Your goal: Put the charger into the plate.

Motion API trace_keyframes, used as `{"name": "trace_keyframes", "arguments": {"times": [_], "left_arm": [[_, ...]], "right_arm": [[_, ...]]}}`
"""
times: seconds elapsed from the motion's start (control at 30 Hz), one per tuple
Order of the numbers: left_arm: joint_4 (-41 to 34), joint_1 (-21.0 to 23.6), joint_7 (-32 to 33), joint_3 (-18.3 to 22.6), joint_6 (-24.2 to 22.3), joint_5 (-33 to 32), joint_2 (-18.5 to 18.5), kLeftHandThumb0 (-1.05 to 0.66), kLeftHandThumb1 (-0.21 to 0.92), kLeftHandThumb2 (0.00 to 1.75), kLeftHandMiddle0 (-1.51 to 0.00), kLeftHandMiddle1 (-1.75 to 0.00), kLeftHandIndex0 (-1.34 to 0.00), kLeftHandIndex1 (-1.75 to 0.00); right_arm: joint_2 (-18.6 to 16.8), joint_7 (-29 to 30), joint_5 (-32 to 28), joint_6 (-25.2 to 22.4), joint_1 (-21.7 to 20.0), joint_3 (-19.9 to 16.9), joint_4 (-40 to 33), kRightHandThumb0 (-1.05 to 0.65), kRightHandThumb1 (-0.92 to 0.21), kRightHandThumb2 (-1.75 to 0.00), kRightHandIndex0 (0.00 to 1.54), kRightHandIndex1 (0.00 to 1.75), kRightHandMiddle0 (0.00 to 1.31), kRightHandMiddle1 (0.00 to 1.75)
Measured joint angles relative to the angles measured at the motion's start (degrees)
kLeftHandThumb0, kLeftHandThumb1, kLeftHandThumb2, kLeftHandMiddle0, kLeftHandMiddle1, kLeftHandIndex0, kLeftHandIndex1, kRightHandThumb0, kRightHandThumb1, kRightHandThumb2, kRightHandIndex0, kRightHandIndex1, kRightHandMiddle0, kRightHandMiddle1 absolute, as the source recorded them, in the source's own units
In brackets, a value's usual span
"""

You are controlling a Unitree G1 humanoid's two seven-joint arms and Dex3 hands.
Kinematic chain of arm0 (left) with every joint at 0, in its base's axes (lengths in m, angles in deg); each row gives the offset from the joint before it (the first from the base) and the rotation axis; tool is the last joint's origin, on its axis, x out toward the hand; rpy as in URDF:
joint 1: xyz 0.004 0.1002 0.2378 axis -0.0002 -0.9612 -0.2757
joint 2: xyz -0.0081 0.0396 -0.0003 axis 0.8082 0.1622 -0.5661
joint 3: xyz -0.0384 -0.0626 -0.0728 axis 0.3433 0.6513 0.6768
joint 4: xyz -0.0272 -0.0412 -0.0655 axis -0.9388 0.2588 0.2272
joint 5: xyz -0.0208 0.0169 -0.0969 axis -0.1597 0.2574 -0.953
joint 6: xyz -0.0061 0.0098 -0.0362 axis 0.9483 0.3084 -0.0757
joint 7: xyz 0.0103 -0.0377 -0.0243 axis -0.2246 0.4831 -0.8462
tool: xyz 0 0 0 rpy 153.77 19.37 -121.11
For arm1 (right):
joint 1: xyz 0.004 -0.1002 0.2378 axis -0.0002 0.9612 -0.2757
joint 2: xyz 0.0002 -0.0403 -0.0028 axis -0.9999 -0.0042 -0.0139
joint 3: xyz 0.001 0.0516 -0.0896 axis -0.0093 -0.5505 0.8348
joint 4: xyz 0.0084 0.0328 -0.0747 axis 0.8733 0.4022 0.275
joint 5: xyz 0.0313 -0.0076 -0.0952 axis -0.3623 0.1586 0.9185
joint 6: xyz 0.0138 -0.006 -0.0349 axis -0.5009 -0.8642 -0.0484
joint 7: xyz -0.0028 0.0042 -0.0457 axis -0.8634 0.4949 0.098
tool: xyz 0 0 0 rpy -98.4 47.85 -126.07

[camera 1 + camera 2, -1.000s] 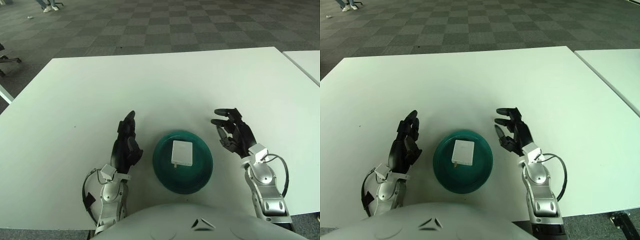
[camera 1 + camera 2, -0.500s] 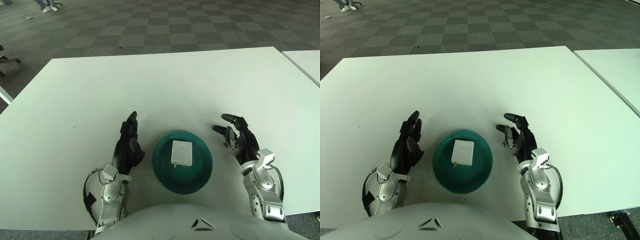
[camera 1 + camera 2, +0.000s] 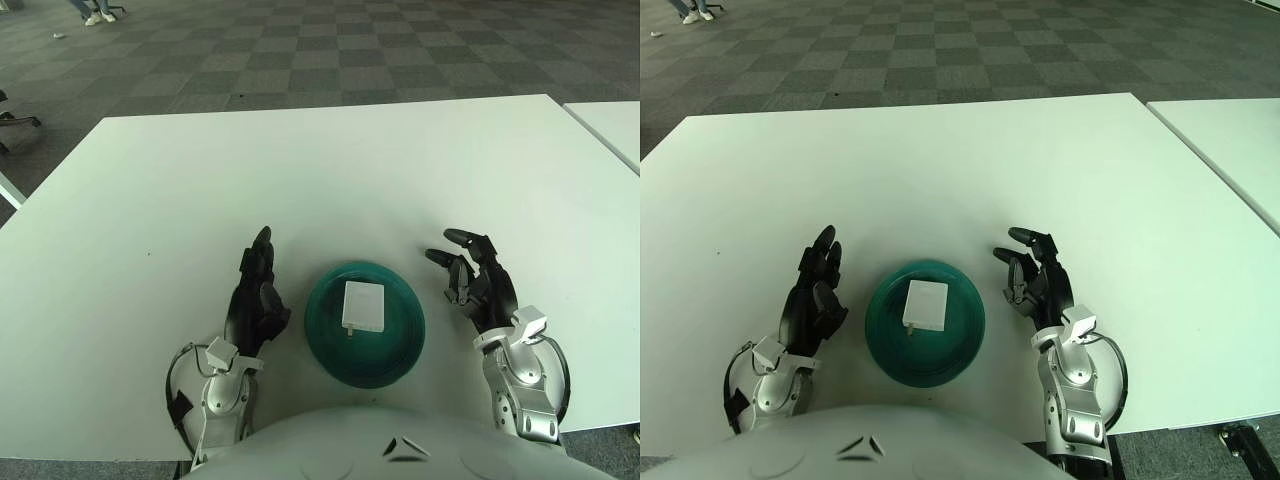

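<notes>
A white flat charger (image 3: 362,305) lies inside the dark green plate (image 3: 398,355), which sits on the white table near its front edge. My left hand (image 3: 255,295) shows just left of the plate with its fingers stretched out and holding nothing. My right hand (image 3: 474,279) shows just right of the plate, fingers loosely spread and empty. Neither hand touches the plate or the charger.
The white table (image 3: 320,170) stretches far beyond the plate. A second white table (image 3: 612,125) stands at the right, parted from this one by a gap. Checkered carpet (image 3: 330,50) lies behind.
My right hand has drawn back toward me and slightly right, away from the plate. The left hand has shifted a little nearer. The charger stays in the plate.
</notes>
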Motion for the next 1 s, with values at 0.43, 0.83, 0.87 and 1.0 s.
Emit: {"name": "trace_keyframes", "arguments": {"times": [0.43, 0.83, 0.87, 1.0], "left_arm": [[-3.25, -4.10, 3.63, -2.16, -2.91, 2.41, -0.57, -0.93, 0.92, 1.04, -0.11, -0.02, 0.00, -0.44], [-5.67, -6.06, 4.33, -3.53, -5.52, 2.14, -0.15, -0.94, 0.92, 1.04, -0.11, -0.01, 0.00, -0.44], [-5.84, -6.11, 4.32, -3.56, -5.74, 2.01, 0.00, -0.94, 0.92, 1.04, -0.11, -0.01, 0.00, -0.44], [-6.31, -6.15, 4.32, -3.52, -6.34, 1.65, 0.30, -0.94, 0.92, 1.03, -0.11, -0.01, 0.00, -0.46]], "right_arm": [[-0.01, 0.00, 0.45, 3.95, -1.83, -0.44, 4.00, -0.60, -0.76, -0.82, 0.32, 0.89, 0.02, 1.20], [-0.02, -0.18, 1.09, 7.31, -2.10, -0.11, 6.22, -0.60, -0.79, -0.80, 0.32, 0.86, 0.01, 1.19], [-0.02, -0.18, 1.26, 7.31, -2.10, -0.06, 6.23, -0.60, -0.79, -0.80, 0.32, 0.86, 0.01, 1.19], [-0.07, -0.17, 1.74, 7.55, -2.09, 0.02, 6.36, -0.61, -0.79, -0.79, 0.32, 0.86, 0.01, 1.19]]}}
